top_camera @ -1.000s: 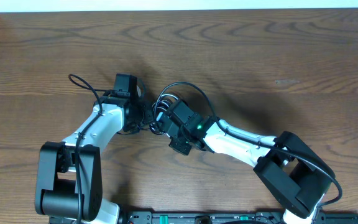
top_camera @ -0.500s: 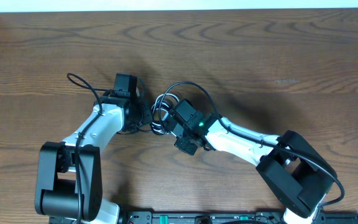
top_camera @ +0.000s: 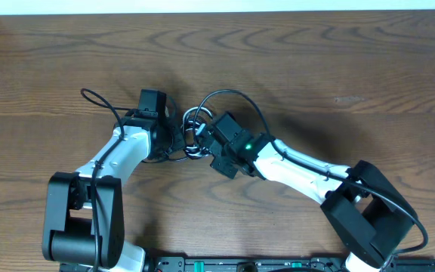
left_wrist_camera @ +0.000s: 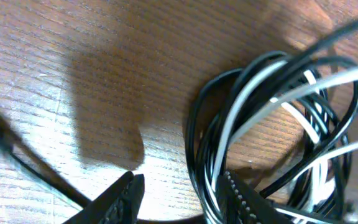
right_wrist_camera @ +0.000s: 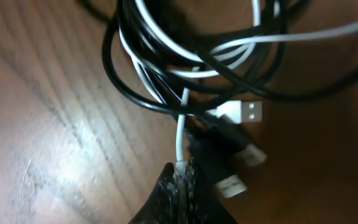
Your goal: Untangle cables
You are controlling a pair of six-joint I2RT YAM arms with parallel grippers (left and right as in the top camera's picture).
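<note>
Brown wood-grain table [top_camera: 338,60], both arms reaching in from the near edge. Far left, the left arm's own thick black wire [top_camera: 97,100] loops out over the wood (not part of the task).

Left gripper [left_wrist_camera: 180,190]: released. Its two dark fingers stand apart with bare table showing between them. Several black and white strands run through the gap, up against the inner side of one finger [left_wrist_camera: 236,196], and nothing is clamped.

The tangle lies flat on the table left of centre, between the two grippers. A thin, flexible black cord [top_camera: 229,91] is coiled in several overlapping loops, and the bigger loop arcing out toward the far side and over the right arm is that arm's own wire. A thin white cord [right_wrist_camera: 180,143] is threaded through those coils, crossing over and under the black cord.

Right gripper [right_wrist_camera: 179,175]: clenched, pinching a single strand of the white cord at its very tips. That strand runs straight up from the pinch into the knot. Just to the right of it lies a small white USB plug with a metal end [right_wrist_camera: 244,112], with two more plug ends just beside it.
</note>
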